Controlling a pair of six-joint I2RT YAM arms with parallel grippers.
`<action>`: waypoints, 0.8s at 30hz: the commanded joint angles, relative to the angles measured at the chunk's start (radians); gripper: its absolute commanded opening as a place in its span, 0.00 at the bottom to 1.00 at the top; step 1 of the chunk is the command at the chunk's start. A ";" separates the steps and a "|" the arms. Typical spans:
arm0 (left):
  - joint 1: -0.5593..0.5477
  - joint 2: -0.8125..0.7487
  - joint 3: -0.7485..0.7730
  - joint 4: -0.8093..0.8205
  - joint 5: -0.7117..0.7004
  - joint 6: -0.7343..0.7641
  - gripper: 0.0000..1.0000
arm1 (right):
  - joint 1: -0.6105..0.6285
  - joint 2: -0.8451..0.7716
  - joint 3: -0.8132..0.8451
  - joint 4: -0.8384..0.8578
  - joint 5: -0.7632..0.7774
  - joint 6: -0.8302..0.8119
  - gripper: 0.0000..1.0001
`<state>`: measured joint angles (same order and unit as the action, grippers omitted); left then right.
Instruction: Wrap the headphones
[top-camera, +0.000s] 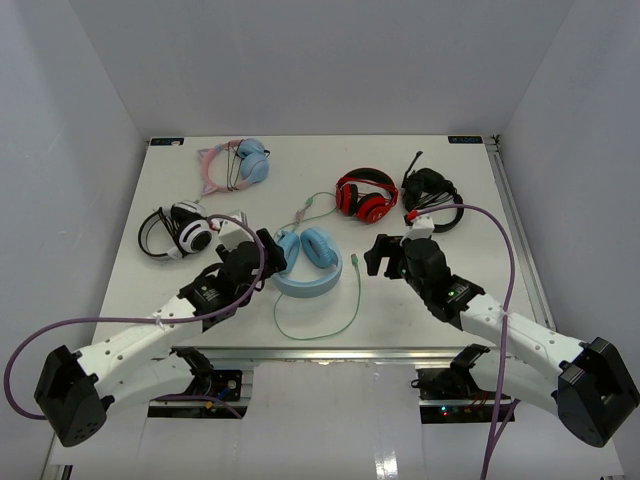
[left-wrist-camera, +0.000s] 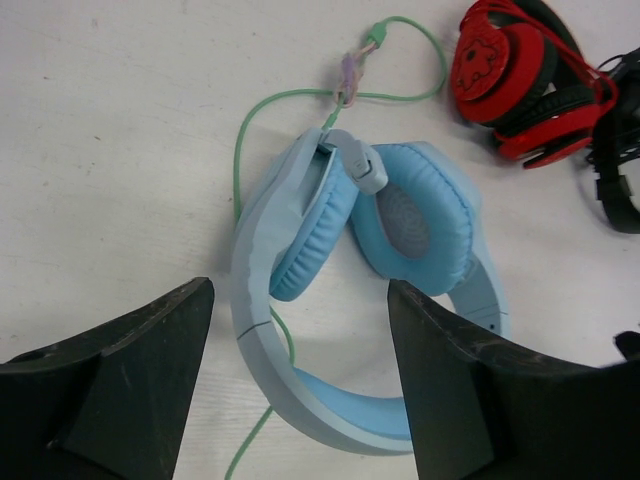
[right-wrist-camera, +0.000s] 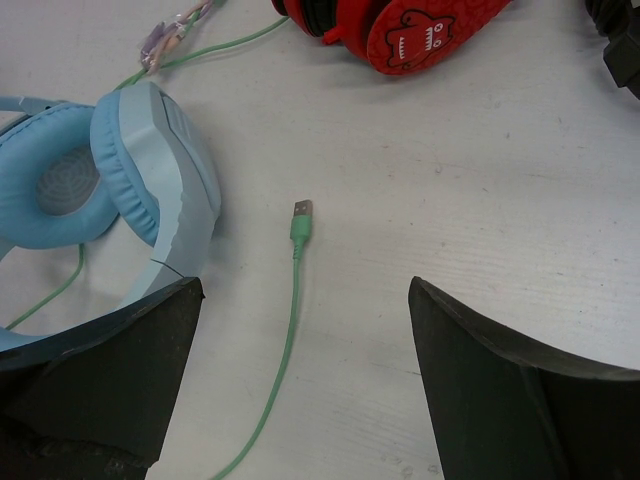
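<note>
The light-blue headphones (top-camera: 305, 262) lie flat at the table's middle, cups folded inward. They also show in the left wrist view (left-wrist-camera: 375, 225) and the right wrist view (right-wrist-camera: 150, 185). Their pale-green cable (top-camera: 345, 310) loops toward the front edge and ends in a USB plug (right-wrist-camera: 303, 215). My left gripper (top-camera: 268, 252) is open just left of the headband, which lies beyond and below its fingers (left-wrist-camera: 150, 370). My right gripper (top-camera: 380, 255) is open and empty to the right, above the cable (right-wrist-camera: 285, 340).
Red headphones (top-camera: 364, 194) and a black headset (top-camera: 432, 195) lie at the back right. A pink cat-ear pair (top-camera: 236, 164) lies at the back left. A black-and-white pair (top-camera: 180, 230) lies left of my left gripper.
</note>
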<state>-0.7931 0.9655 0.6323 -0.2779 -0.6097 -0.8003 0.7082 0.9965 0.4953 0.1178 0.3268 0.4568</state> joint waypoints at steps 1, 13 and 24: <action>-0.019 -0.009 0.056 -0.082 0.038 -0.057 0.78 | 0.004 -0.036 0.022 0.006 0.038 0.005 0.90; -0.027 0.297 0.159 -0.110 0.072 -0.044 0.74 | 0.004 -0.093 0.011 -0.002 0.052 0.004 0.90; -0.002 0.470 0.178 -0.028 0.022 0.041 0.50 | 0.004 -0.100 0.018 0.002 0.013 -0.010 0.90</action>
<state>-0.8131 1.4014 0.7623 -0.3786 -0.5614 -0.8401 0.7082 0.9092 0.4953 0.1040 0.3467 0.4599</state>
